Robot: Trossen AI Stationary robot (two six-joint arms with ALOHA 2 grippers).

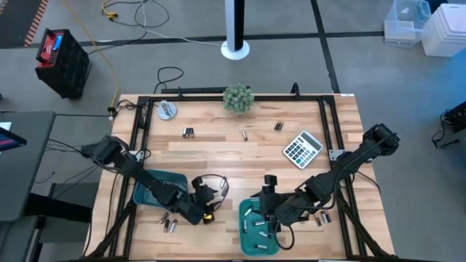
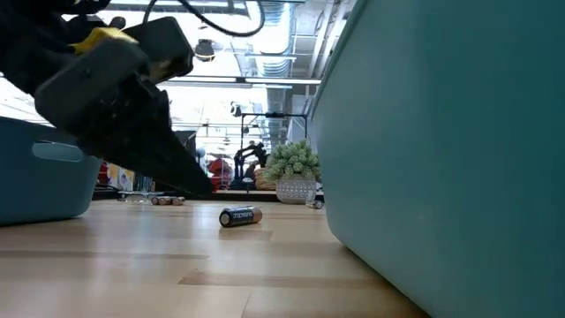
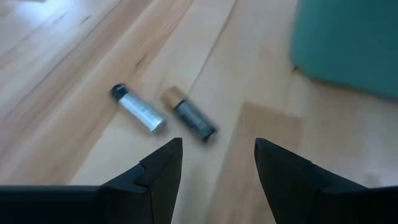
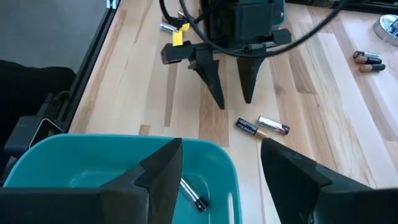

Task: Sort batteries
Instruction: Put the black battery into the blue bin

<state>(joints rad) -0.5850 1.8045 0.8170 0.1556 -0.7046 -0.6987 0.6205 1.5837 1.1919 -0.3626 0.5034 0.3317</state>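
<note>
Your left gripper (image 3: pixel 214 165) hangs with its fingers (image 3: pixel 163 171) spread apart and empty, touching nothing, just above the desk (image 3: pixel 74 74) between the two teal trays. Two batteries (image 3: pixel 163 112) lie on the bare wood right ahead of those fingers, side by side: a silvery one (image 3: pixel 138 109) with a dark cap and a dark one (image 3: pixel 188 115) with a coppery end, their long axes both running slantwise across the planks. Your right gripper (image 4: pixel 217 165) hovers over the right tray (image 4: pixel 81 162), beside the batteries; its fingers are also parted and hold nothing. Several more silvery batteries lie in that tray under them.
</note>
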